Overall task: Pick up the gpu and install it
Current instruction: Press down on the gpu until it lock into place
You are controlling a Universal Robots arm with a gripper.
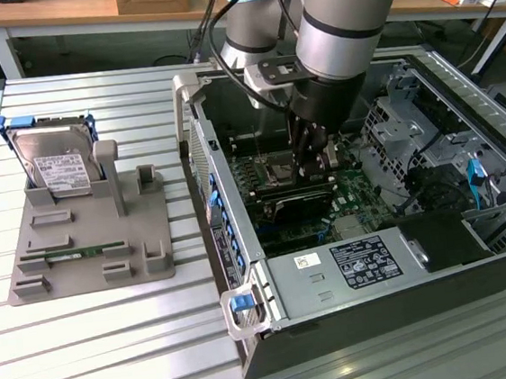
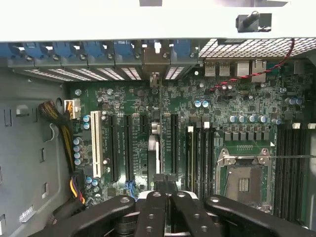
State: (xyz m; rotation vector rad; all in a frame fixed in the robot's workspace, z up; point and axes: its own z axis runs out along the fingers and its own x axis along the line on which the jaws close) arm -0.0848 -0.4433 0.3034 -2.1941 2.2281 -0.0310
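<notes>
My gripper (image 1: 313, 160) is lowered inside the open computer case (image 1: 244, 272), over the green motherboard (image 1: 354, 188). In the wrist view the gripper (image 2: 165, 185) is shut on the gpu (image 2: 154, 148). The card shows edge-on as a thin dark strip standing between the long black expansion slots (image 2: 128, 143). Its metal bracket end (image 2: 155, 54) sits at the row of rear slot openings with blue latches. In the exterior view the dark gpu (image 1: 295, 199) lies just below the fingers, partly hidden by the arm.
A grey holder tray (image 1: 88, 252) on the slatted table at the exterior view's left carries a silver hard drive (image 1: 56, 165) and a green memory stick (image 1: 70, 256). Yellow and black cables (image 2: 64, 128) run beside the slots. The CPU socket (image 2: 244, 180) and drive cages (image 1: 409, 128) flank the gripper.
</notes>
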